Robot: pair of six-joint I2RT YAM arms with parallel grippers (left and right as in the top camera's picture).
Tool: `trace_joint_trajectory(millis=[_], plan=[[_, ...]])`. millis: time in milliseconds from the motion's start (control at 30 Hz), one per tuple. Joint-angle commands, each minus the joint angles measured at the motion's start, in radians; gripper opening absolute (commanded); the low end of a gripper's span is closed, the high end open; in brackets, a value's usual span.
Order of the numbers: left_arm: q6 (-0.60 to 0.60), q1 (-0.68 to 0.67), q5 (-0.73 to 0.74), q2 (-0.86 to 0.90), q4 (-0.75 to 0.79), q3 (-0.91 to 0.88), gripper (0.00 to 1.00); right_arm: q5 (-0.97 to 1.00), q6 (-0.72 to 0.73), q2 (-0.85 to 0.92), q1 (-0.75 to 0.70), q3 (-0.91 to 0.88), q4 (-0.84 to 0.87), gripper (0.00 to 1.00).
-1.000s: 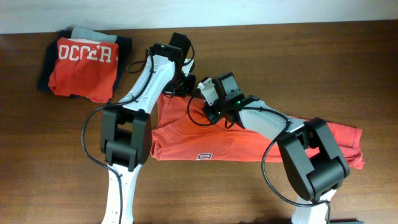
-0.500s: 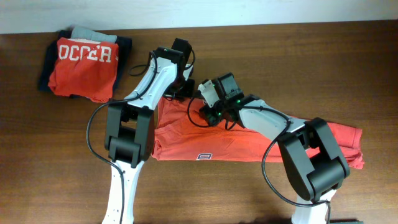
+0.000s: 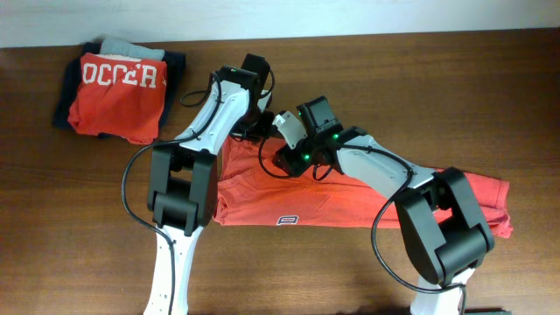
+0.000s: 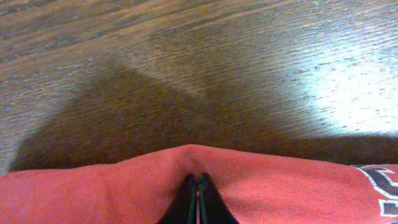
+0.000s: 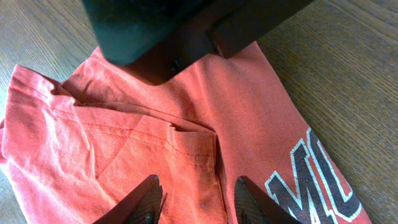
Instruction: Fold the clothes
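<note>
Across the middle of the table [image 3: 420, 79] the T-shirt [image 3: 350, 206] lies as a long band, one end under the two wrists and the other bunched beside the right arm's base. We judge the lengthwise folding done, with the crosswise folds left to make. Our left gripper [image 4: 196, 179] is pinched closed on a small ridge of the cloth at its far edge. Our right gripper [image 5: 199, 198] hovers over a sleeve [image 5: 124, 143] with its fingers apart, holding nothing. A pile of folded clothes [image 3: 118, 92] sits in the far left corner, well apart. Bare wood lies beyond the band's far edge and along its near side, so we see room to carry the held end over. We reckon the tight spot is where both arms crowd together
</note>
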Motion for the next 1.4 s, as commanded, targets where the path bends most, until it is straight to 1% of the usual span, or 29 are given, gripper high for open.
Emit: trace_joint_trajectory(millis=[0, 667, 700, 733, 800, 833, 1000, 1167, 1233, 1267, 1367], plan=[[0.002, 0.010, -0.018, 0.014, 0.000, -0.008, 0.05, -0.037, -0.014, -0.005, 0.006, 0.020, 0.008, 0.43], [0.002, 0.011, -0.018, 0.014, -0.001, -0.008, 0.06, -0.056, -0.014, 0.105, 0.006, 0.019, 0.072, 0.43], [0.002, 0.011, -0.018, 0.014, -0.001, -0.008, 0.06, -0.056, -0.014, 0.105, 0.006, 0.019, 0.071, 0.40], [0.002, 0.011, -0.018, 0.014, -0.001, -0.008, 0.06, -0.056, -0.014, 0.105, 0.006, 0.020, 0.071, 0.31], [0.002, 0.015, -0.018, 0.014, -0.001, -0.008, 0.06, -0.057, -0.014, 0.098, 0.006, 0.023, 0.071, 0.08], [0.002, 0.017, -0.018, 0.014, -0.001, -0.008, 0.06, -0.057, -0.014, 0.093, 0.005, 0.027, 0.068, 0.04], [0.002, 0.024, -0.018, 0.014, -0.001, -0.008, 0.06, -0.079, -0.013, 0.042, 0.006, 0.047, -0.008, 0.04], [0.002, 0.026, -0.018, 0.014, 0.000, -0.008, 0.07, -0.080, -0.012, 0.008, 0.006, 0.049, -0.155, 0.04], [0.002, 0.028, -0.018, 0.014, 0.000, -0.008, 0.07, -0.090, 0.011, 0.007, 0.006, 0.049, -0.234, 0.04], [0.002, 0.028, -0.018, 0.014, 0.000, -0.008, 0.07, -0.114, 0.018, 0.007, 0.006, 0.049, -0.279, 0.04], [0.002, 0.028, -0.018, 0.014, 0.000, -0.008, 0.07, -0.197, 0.018, 0.007, 0.006, 0.049, -0.337, 0.04]])
